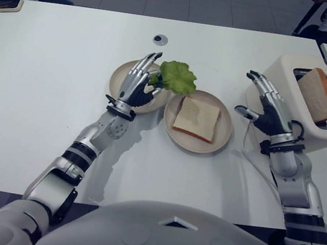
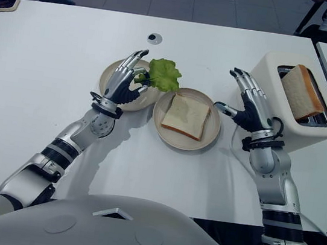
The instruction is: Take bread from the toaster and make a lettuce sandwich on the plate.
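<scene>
Currently, a green lettuce leaf (image 1: 179,77) is pinched by its stem between the fingers (image 1: 141,71) of the left hand (image 1: 133,88), so that the leaf is spread just beyond them to their right. Under that hand a tan plate (image 1: 117,78) is seen on the white bench (image 1: 47,82). Just right of the leaf-holding fingers, and a little nearer the robot, a second tan plate (image 1: 224,134) is set close against the first; a bread slice (image 1: 196,118) is laid flat on it. The right hand (image 1: 272,110) is held about level, its fingers (image 1: 264,88) spread wide with nothing between them. Just right of those fingers the cream toaster (image 1: 277,68) is stood, and a second bread slice (image 1: 320,94) is propped tilted in its slot. Beyond the left fingers a small round object (image 1: 160,39) is lying on the bench, and far to their left a phone (image 1: 2,2) is placed at the bench edge.
</scene>
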Controlling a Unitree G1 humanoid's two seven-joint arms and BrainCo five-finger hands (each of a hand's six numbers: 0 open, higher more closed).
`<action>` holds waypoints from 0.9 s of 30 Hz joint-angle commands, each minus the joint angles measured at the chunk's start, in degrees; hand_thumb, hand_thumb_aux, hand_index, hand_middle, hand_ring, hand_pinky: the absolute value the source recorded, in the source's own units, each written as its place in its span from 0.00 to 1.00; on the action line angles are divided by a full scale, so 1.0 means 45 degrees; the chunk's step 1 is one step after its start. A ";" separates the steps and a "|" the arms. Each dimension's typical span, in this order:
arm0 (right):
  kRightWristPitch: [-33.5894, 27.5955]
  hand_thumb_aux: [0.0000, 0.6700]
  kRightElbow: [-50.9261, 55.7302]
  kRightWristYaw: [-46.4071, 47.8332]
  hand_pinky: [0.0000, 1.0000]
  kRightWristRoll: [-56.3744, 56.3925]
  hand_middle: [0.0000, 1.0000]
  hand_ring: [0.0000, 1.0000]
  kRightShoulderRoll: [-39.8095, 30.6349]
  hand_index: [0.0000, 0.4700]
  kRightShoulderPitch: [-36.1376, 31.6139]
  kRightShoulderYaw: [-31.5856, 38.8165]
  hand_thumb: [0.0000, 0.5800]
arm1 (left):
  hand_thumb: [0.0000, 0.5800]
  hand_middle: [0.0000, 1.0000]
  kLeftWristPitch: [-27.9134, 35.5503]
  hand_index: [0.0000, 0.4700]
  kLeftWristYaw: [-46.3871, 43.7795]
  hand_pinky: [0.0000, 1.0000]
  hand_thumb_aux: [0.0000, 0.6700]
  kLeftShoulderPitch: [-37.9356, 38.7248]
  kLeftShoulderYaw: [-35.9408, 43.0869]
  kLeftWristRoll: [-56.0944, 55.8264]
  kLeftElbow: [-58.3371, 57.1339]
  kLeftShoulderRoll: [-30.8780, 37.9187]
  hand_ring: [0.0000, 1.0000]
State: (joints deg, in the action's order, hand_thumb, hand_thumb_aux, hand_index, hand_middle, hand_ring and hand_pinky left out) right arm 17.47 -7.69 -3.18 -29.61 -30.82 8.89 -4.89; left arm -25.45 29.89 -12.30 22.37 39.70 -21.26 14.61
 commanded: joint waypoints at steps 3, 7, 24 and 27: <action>-0.0030 0.00 -0.0457 -0.0444 0.00 0.0545 0.00 0.00 -0.0192 0.00 0.0076 -0.1682 0.00 | 1.00 0.00 -0.0413 1.00 -0.0898 0.00 1.00 0.0529 0.1118 0.0017 0.0144 -0.0982 0.00; -0.0490 0.00 -0.1122 -0.0724 0.00 0.0748 0.00 0.00 -0.0246 0.00 -0.0103 -0.3073 0.00 | 1.00 0.00 -0.0356 1.00 -0.1323 0.00 1.00 0.0419 0.2254 0.0952 -0.1083 -0.1080 0.00; -0.2158 0.00 -0.0118 0.1470 0.00 -0.1348 0.00 0.00 -0.1995 0.00 0.3109 -0.5588 0.00 | 0.00 0.00 0.1317 0.00 -0.0754 0.00 0.00 0.0948 0.1994 0.2304 0.0762 -0.0175 0.00; -0.2360 1.00 0.0110 0.1023 0.92 -0.1724 0.92 0.92 -0.2021 1.00 0.2821 -0.5280 1.00 | 0.00 0.00 0.1376 0.00 -0.0795 0.00 0.00 0.1030 0.2010 0.2334 0.0904 -0.0143 0.00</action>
State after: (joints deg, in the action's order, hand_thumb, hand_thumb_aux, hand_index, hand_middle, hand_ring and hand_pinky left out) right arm 7.76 -8.27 1.56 -36.03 -39.29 22.02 -29.68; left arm -19.87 26.68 -8.50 31.44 49.94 -17.73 13.66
